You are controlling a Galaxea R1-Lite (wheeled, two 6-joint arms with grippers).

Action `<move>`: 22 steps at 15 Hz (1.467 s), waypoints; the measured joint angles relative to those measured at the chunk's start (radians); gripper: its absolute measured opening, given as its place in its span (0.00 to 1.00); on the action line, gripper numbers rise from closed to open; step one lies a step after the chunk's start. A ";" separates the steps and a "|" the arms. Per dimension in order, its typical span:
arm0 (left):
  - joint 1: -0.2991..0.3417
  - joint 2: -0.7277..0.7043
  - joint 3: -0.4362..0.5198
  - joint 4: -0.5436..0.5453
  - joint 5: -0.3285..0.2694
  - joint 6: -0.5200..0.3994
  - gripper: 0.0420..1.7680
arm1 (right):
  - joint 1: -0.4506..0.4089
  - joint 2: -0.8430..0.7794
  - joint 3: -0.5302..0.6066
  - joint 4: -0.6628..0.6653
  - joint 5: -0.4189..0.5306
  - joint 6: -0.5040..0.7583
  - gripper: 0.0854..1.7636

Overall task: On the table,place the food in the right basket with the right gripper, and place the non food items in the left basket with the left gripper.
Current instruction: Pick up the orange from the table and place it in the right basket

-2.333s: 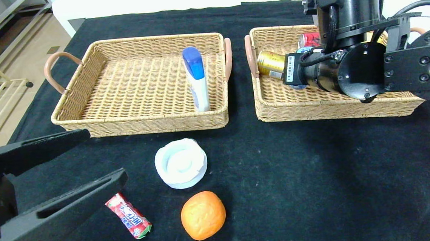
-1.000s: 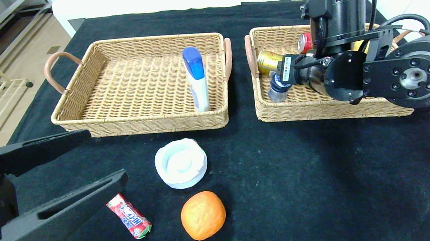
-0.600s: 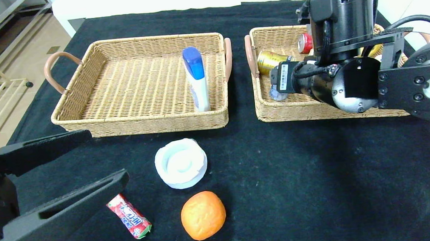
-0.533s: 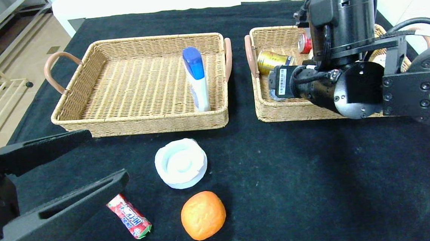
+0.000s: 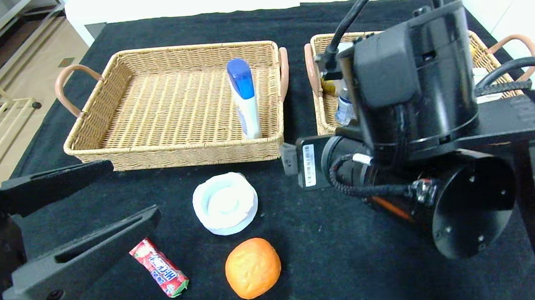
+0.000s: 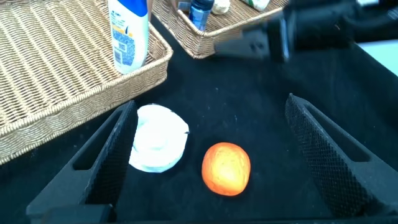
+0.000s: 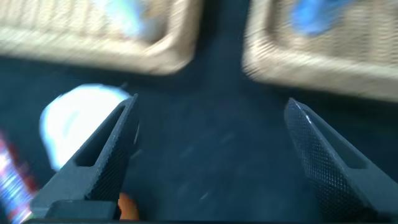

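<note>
An orange (image 5: 252, 267), a red candy wrapper (image 5: 159, 267) and a white round item (image 5: 225, 203) lie on the black cloth in front of the baskets. The left basket (image 5: 173, 149) holds an upright blue-and-white bottle (image 5: 244, 95). In the right basket (image 5: 320, 118) a clear water bottle (image 5: 344, 109) shows; my right arm (image 5: 412, 126) hides most of the rest. My right gripper (image 7: 211, 102) is open and empty above the cloth, between the baskets and the white round item (image 7: 81, 121). My left gripper (image 5: 131, 190) stands open at the front left, near the orange (image 6: 227, 168).
The two baskets sit side by side at the back with a narrow gap between their handles. The table's edge and a wooden floor lie to the left. Bare black cloth spreads over the front right under my right arm.
My right arm has pulled back out of the right basket toward the front middle of the table, its jaws opening wide. The left arm and the loose items have not moved.
</note>
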 joint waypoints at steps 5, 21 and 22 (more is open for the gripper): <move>0.015 -0.009 -0.007 0.004 -0.001 0.009 0.97 | 0.111 0.060 0.013 -0.002 -0.005 0.037 0.96; 0.036 -0.062 -0.047 0.069 -0.003 0.015 0.97 | 0.260 0.184 0.075 -0.003 -0.041 0.076 0.96; 0.035 -0.066 -0.051 0.074 -0.003 0.017 0.97 | 0.260 0.188 0.077 -0.004 -0.041 0.076 0.96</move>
